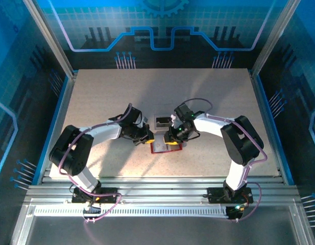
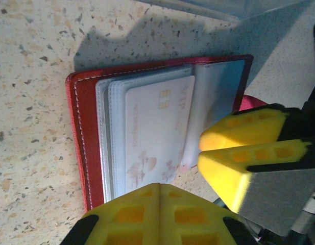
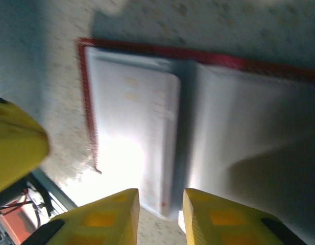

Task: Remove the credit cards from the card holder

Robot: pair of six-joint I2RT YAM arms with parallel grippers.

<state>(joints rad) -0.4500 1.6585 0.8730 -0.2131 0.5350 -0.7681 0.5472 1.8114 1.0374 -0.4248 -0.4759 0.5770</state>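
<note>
The red card holder (image 1: 166,147) lies open on the table, its pale pockets facing up (image 2: 111,138). A whitish credit card (image 2: 157,127) with faint "VIP" lettering sits in the top pocket. My left gripper (image 2: 160,186) is shut with nothing between its fingers, and its tips are at the holder's near edge. My right gripper (image 3: 161,204) is at the holder's other side. Its jaws are narrowly apart, with the lower edge of the pale card (image 3: 147,132) in the gap and not clearly touched. From above, both grippers (image 1: 147,137) (image 1: 170,138) meet over the holder.
A clear plastic tray (image 1: 162,122) stands just behind the holder, and its edge also shows in the left wrist view (image 2: 223,7). The speckled tabletop (image 1: 96,102) stretches to both sides and to the back. Blue walls enclose it.
</note>
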